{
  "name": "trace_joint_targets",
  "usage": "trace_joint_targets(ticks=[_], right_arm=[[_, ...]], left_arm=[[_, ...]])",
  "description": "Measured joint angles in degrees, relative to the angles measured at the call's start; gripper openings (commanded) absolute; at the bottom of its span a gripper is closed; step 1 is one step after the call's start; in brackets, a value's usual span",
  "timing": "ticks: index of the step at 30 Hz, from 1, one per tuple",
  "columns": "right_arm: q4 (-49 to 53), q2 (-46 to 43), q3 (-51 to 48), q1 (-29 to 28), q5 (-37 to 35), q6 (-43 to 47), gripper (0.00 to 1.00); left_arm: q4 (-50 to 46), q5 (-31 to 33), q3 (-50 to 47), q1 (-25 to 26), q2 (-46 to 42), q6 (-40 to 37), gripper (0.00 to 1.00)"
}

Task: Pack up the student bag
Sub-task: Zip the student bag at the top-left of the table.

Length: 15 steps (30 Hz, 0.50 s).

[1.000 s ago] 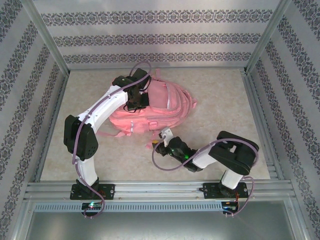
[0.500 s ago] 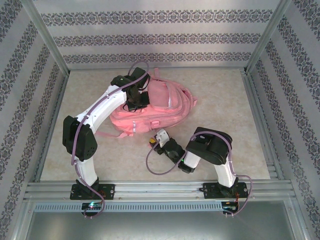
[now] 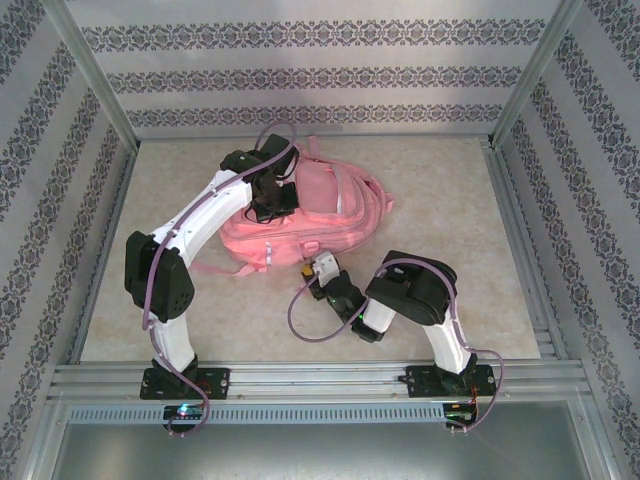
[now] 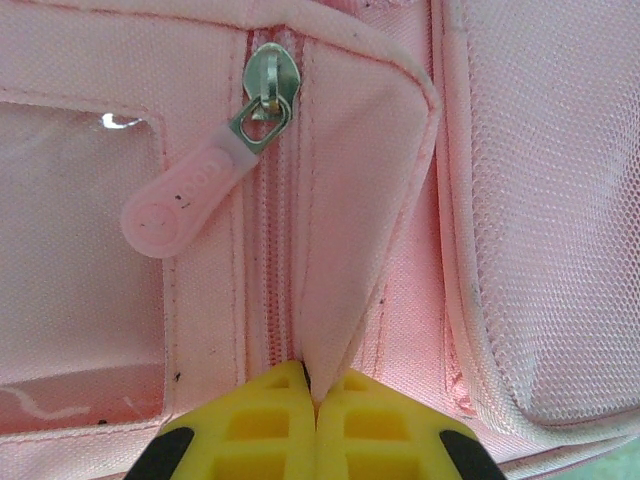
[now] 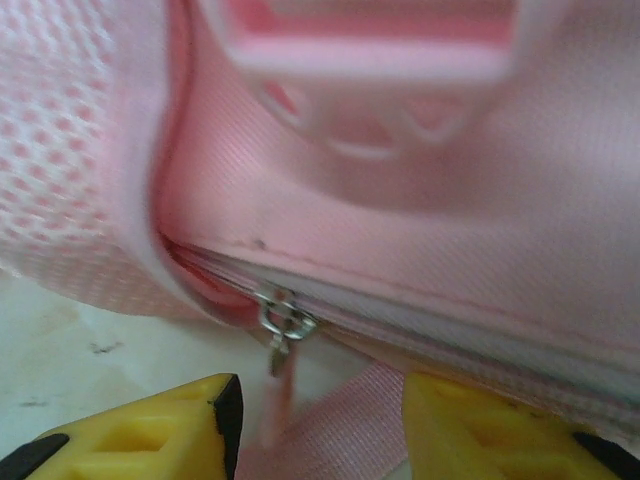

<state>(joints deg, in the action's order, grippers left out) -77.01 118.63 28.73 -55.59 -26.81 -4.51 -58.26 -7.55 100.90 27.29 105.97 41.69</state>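
Your left gripper [image 4: 315, 412] pinched the soft pink fabric backpack [image 3: 340, 205]; your right gripper [image 5: 320, 425] gaped beside its metal zipper slider [image 5: 283, 318].

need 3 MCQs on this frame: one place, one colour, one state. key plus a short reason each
1. Where does the large soft pink fabric backpack lie on the beige table?
A. At the near edge, between the arm bases
B. In the far half, about mid-width
C. Against the right wall

2. What colour is the rubbery zipper pull tab in the left wrist view?
A. Black
B. Pink
C. Green

3. What state is the left gripper in?
A. Open, clear of the backpack
B. Shut on the pull tab
C. Shut on a fold of the backpack's fabric

Key:
1 B, it sits toward the back wall, apart from both side walls.
2 B, the tab matches the pink fabric around it.
3 C, its yellow fingertips meet with the fabric fold pinched between them.
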Motion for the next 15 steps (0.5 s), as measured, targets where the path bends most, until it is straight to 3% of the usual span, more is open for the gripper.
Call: trace_joint_targets(ticks=[11, 15], right_arm=[[0.0, 1.6, 2.1, 1.4, 0.7, -1.1, 0.34], [0.0, 1.7, 2.4, 1.6, 0.9, -1.4, 0.23]], left_arm=[[0.2, -1.1, 0.0, -0.4, 0.0, 0.0, 0.0], [0.4, -1.3, 0.0, -0.7, 0.0, 0.0, 0.0]])
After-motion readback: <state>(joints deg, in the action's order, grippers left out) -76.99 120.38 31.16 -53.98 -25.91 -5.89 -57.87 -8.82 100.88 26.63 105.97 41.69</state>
